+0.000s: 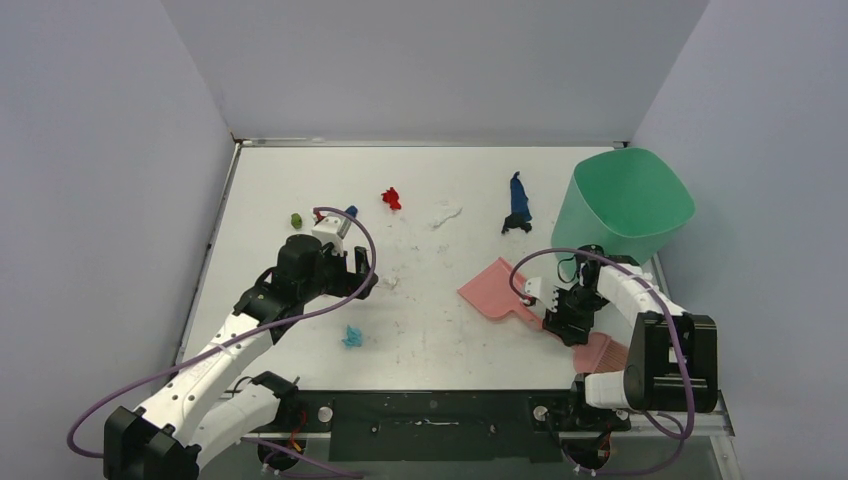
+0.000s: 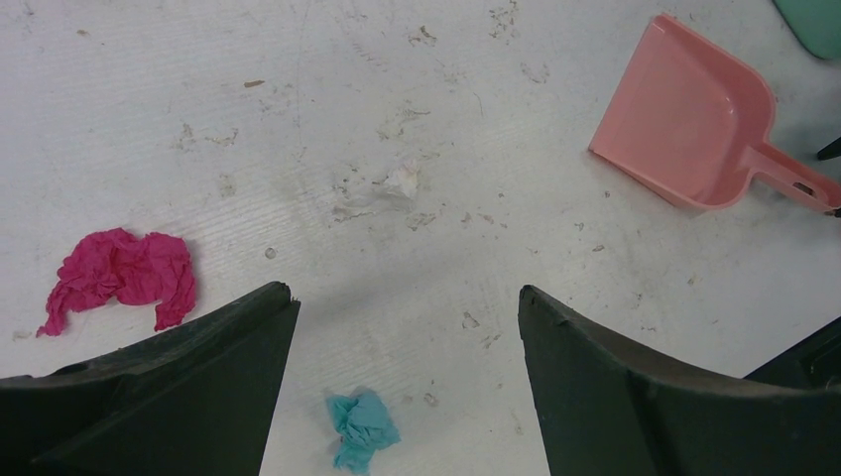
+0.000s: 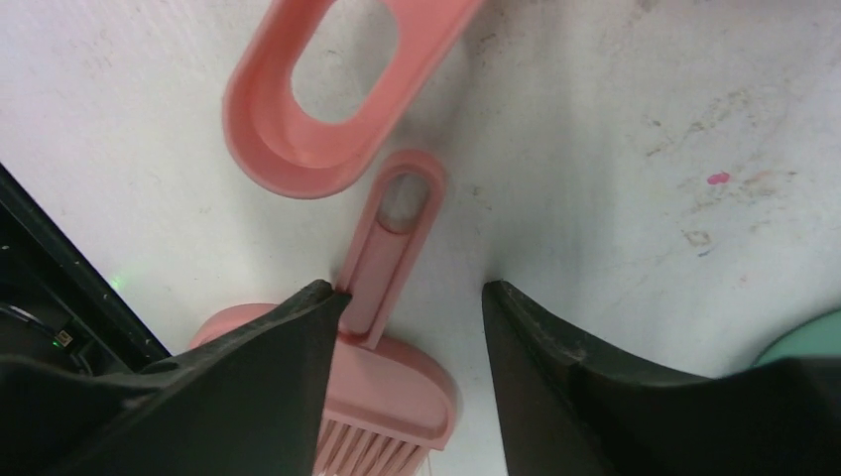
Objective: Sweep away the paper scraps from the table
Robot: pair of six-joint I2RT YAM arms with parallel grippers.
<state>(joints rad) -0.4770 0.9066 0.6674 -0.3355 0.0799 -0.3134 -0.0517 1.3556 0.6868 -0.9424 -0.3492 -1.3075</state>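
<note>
Paper scraps lie scattered on the white table: red, white, dark blue, green, blue and cyan. The left wrist view shows a magenta scrap, the cyan scrap and a tiny white one. My left gripper is open and empty above the table. My right gripper is open over the pink brush, which lies flat. Its left fingertip is beside the brush handle. The pink dustpan lies just left of it.
A green bin stands at the back right. The dustpan's looped handle lies just ahead of the brush handle. The black metal edge runs along the table's near side, grey-lilac walls on the other three.
</note>
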